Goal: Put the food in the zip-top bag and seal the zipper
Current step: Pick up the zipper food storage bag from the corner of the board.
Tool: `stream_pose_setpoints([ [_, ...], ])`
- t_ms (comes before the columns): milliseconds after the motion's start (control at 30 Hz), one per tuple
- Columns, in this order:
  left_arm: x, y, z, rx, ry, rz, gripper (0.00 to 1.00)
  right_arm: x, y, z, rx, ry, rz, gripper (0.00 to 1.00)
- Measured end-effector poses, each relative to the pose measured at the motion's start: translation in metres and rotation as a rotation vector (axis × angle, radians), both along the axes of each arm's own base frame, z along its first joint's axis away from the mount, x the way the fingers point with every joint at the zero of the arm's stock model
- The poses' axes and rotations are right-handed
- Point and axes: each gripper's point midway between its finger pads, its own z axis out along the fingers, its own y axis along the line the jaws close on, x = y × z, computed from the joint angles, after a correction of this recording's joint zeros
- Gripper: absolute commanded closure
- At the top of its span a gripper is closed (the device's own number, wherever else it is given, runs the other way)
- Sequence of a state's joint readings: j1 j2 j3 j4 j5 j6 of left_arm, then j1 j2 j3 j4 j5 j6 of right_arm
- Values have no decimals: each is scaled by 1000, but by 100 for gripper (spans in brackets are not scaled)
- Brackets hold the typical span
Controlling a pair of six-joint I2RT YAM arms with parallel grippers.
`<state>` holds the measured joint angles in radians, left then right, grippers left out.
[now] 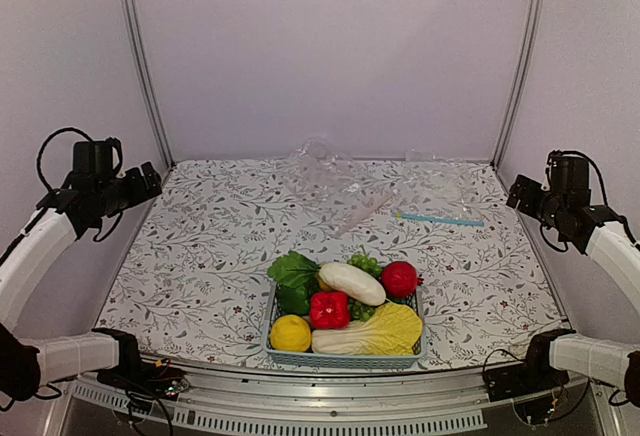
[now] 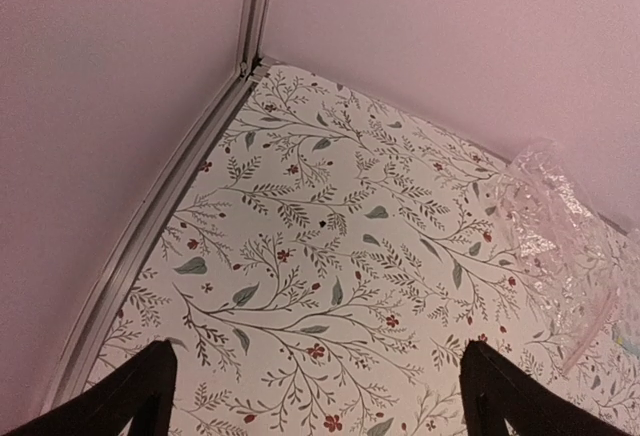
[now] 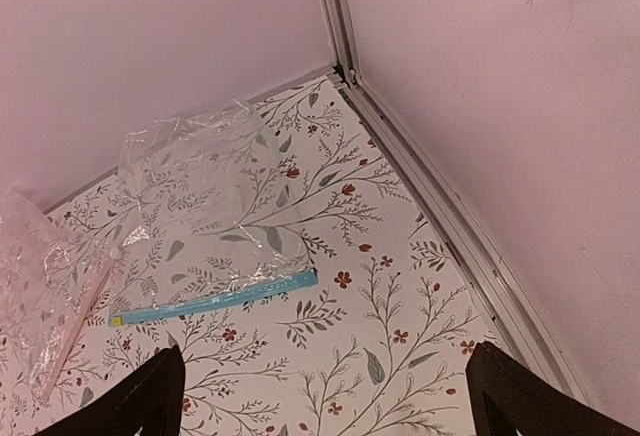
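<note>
The food sits piled in a basket near the table's front edge: a yellow lemon (image 1: 290, 333), a red pepper (image 1: 329, 309), a white radish (image 1: 352, 283), a red round fruit (image 1: 399, 278), pale cabbage (image 1: 375, 332) and green leaves (image 1: 293, 270). The clear zip-top bag (image 1: 435, 188) (image 3: 200, 171) lies flat at the back right, its teal zipper (image 1: 440, 220) (image 3: 215, 300) facing the front. My left gripper (image 1: 150, 181) (image 2: 320, 396) hovers open over the back left corner, holding nothing. My right gripper (image 1: 520, 194) (image 3: 325, 396) hangs open above the back right corner, just right of the zipper's end.
The light-blue slatted basket (image 1: 343, 359) holds the food. A second crinkly clear bag (image 1: 330, 171) (image 2: 560, 226) with a pinkish strip (image 1: 362, 211) lies at the back middle. Metal posts (image 1: 140, 56) and pale walls close in the table on three sides.
</note>
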<state>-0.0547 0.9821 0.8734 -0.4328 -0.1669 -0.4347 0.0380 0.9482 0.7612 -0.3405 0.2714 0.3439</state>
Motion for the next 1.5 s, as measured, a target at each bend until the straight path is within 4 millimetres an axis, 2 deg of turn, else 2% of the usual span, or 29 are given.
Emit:
stream_pose_setpoints([
  [133, -3, -1, 8, 3, 14, -11, 0, -1, 8, -6, 23, 24, 41, 1],
  [433, -4, -8, 53, 82, 14, -102, 0, 10, 22, -2, 36, 107, 125, 1],
  [533, -4, -18, 64, 108, 1, -158, 0, 14, 36, -1, 27, 144, 176, 2],
  [633, -4, -36, 72, 111, -24, -239, 0, 20, 70, -3, -4, 192, 269, 4],
  [833, 7, -55, 70, 82, -50, -327, 0, 39, 133, -15, -51, 275, 404, 5],
  [967, 9, -56, 54, 79, -29, -331, 0, 60, 160, -35, -63, 342, 431, 7],
  [1167, 1, -51, 36, 92, -8, -309, 0, 88, 179, -83, -58, 460, 412, 3],
  [1267, -3, -47, 44, 101, -38, -294, 0, 102, 190, -107, -55, 504, 414, 2],
  [1333, -3, -47, 47, 102, -48, -292, 0, 106, 194, -114, -51, 514, 417, 1],
  [1500, -2, -47, 50, 103, -61, -288, 0, 131, 210, -136, -44, 532, 426, 1],
])
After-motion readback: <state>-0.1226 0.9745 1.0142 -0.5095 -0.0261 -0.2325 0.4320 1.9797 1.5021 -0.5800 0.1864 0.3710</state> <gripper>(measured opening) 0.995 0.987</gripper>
